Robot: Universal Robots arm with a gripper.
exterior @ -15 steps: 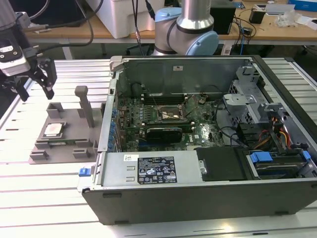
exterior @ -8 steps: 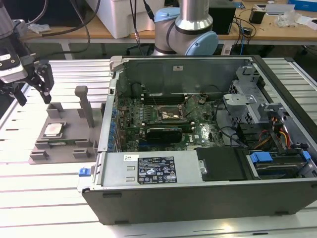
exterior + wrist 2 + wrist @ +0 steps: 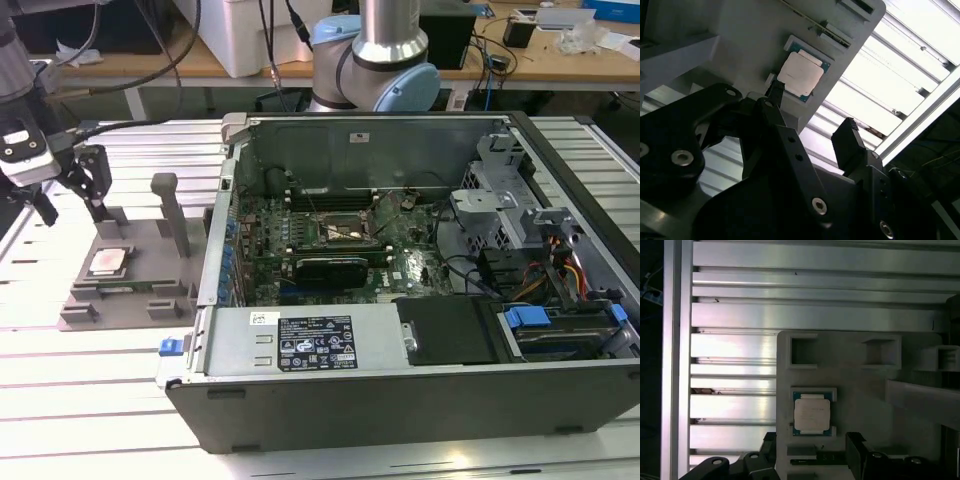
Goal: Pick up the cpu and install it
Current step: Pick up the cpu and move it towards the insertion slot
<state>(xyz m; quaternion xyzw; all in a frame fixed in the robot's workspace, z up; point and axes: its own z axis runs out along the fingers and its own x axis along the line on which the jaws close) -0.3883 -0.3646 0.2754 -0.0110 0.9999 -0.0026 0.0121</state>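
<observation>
Far left of the exterior view, at mid-height: black gripper, fingers spread wide, nothing clamped between them. Hangs above the back edge of a grey moulded holder, apparently clear of it, though hard to be sure from this angle.

Lower left of that same view: the cpu, flat in a square recess of the holder, silvery top up, pale rim around it. Lies just below the gripper, untouched, and well apart from the open computer case filling the centre and right of the frame. Near the middle of the case, on the green board: the black socket.

Beside the cpu toward the exterior view's right: an upright grey post rising from the holder. Under holder and case alike: a slatted aluminium table. Top centre, behind the case: the arm's base.

Through the second wrist view: cpu beyond two dark fingertips, roughly in line with the gap between them. Through the first wrist view: cpu square in its pocket, green border showing around the metal lid, gripper close by but not touching.
</observation>
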